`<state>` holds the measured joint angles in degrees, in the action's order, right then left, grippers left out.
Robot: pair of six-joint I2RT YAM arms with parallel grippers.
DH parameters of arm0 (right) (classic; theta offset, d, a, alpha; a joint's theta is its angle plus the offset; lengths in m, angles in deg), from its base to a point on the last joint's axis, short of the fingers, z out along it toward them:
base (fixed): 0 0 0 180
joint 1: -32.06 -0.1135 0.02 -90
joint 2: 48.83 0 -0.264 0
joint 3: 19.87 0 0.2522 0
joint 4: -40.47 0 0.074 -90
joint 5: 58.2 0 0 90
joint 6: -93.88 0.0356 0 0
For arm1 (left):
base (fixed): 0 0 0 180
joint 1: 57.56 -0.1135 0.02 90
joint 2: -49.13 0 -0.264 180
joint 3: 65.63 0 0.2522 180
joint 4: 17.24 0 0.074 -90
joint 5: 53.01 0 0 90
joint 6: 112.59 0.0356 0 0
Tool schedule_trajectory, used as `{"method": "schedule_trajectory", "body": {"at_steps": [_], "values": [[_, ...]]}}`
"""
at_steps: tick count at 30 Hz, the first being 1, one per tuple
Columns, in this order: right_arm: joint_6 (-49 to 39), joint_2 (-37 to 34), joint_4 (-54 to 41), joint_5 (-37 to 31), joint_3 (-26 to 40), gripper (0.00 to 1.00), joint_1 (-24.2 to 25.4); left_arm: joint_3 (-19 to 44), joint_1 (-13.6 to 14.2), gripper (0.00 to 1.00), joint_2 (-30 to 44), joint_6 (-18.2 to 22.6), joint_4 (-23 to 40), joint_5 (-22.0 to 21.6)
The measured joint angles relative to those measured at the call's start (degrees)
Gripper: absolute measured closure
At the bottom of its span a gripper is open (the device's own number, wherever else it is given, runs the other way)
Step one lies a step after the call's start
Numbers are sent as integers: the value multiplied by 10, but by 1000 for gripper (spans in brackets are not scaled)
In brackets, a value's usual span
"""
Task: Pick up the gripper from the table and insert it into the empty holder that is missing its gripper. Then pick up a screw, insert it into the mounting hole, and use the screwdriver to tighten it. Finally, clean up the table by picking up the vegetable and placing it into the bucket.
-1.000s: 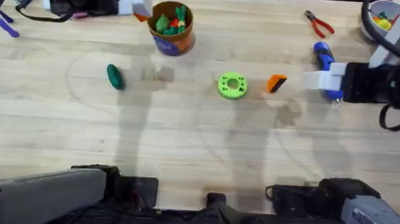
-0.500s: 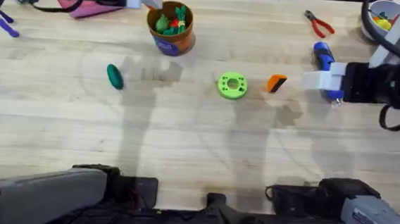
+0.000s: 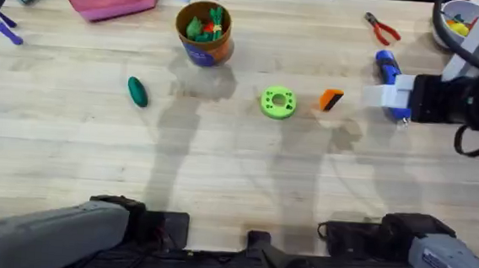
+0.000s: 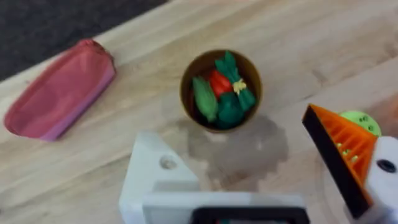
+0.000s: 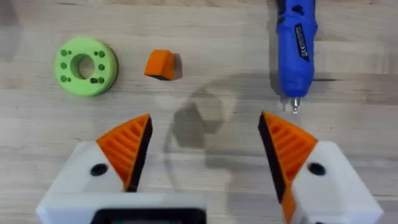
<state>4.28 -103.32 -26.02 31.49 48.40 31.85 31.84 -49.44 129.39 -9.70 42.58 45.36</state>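
While fingers spread, gripper beyond, untouched

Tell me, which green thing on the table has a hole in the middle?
The bright green ring beside the small orange piece. The dark green vegetable, farther left, is a solid oval.

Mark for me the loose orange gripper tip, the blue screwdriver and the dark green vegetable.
gripper tip (image 5: 161, 64): right wrist view, on its orange top face.
screwdriver (image 5: 296, 43): right wrist view, on the middle of its blue body.
vegetable (image 3: 138, 91): overhead view, on the centre of the oval.
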Motion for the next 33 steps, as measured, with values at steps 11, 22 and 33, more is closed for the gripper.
{"method": "schedule_trajectory", "body": {"at_steps": [11, 22, 33], "values": [[0, 0, 0, 0, 0, 8, 0, -202, -10, 15, -154, 7, -185, 0], [0, 0, 0, 0, 0, 7, 0, -448, -98, 15, -394, 9, -272, 114], [0, 0, 0, 0, 0, 7, 0, -625, -107, 14, -551, 9, -398, 211]]}}
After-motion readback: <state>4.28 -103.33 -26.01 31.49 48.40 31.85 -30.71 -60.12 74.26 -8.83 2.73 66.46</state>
